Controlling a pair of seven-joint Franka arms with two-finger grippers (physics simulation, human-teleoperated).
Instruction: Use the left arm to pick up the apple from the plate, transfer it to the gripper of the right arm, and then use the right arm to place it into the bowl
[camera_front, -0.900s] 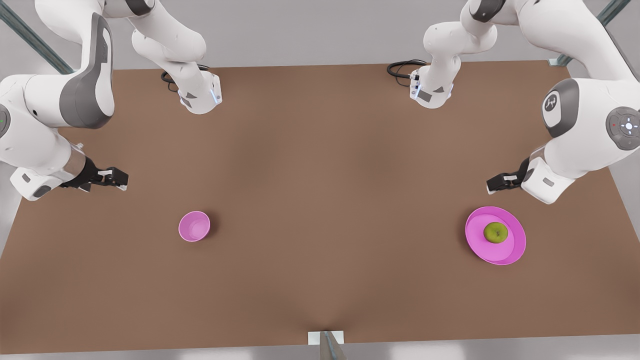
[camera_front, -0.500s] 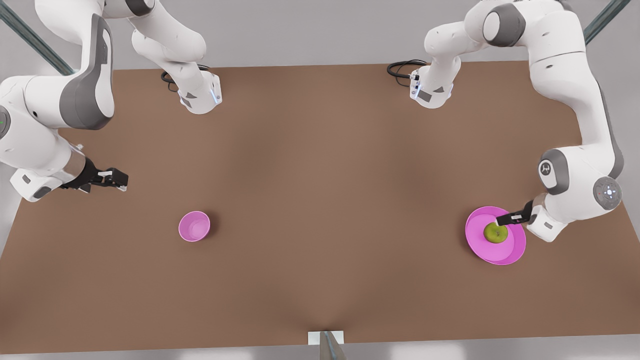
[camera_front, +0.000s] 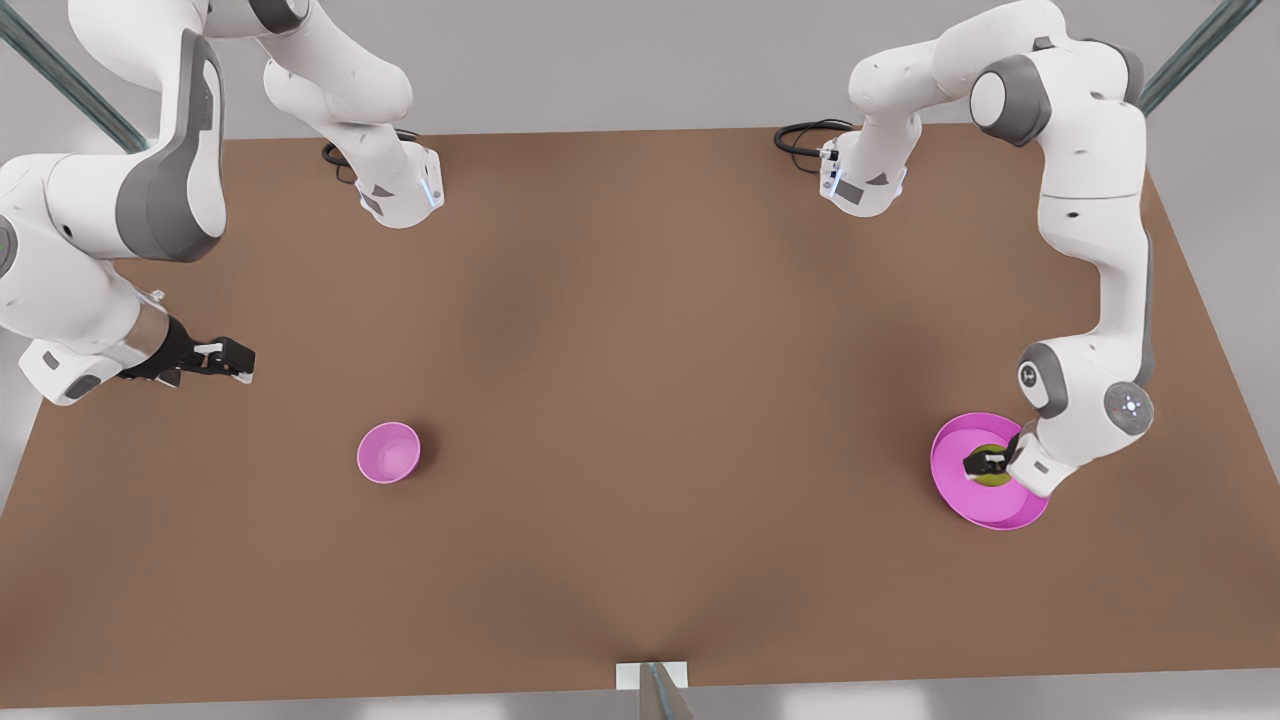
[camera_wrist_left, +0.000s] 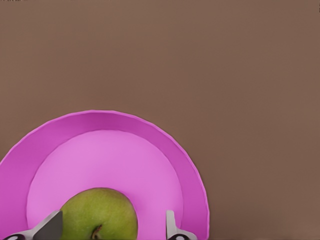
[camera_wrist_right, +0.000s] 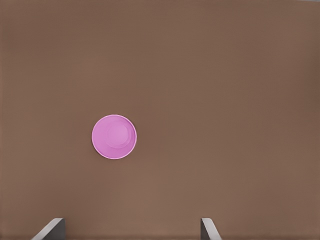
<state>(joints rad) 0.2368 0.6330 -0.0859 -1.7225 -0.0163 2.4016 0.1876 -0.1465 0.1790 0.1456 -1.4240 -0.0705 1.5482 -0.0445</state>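
Front view, left gripper: the black two-finger left gripper (camera_front: 985, 464) sits low over the small round yellow-green apple (camera_front: 992, 478) on the wide, shallow magenta plate (camera_front: 965, 495), at the front view's right.
Front view, right gripper: the black right gripper (camera_front: 232, 360) waits above the matte brown table (camera_front: 640, 400), well apart from the small deep pink bowl (camera_front: 389, 452).
Left wrist view: pale fingertips (camera_wrist_left: 172, 227) stand apart on either side of the smooth apple (camera_wrist_left: 97, 215), not pressing it.
Right wrist view: fingertips (camera_wrist_right: 209, 229) spread wide; the bowl (camera_wrist_right: 114, 136) stands upright.
Writing: none legible.
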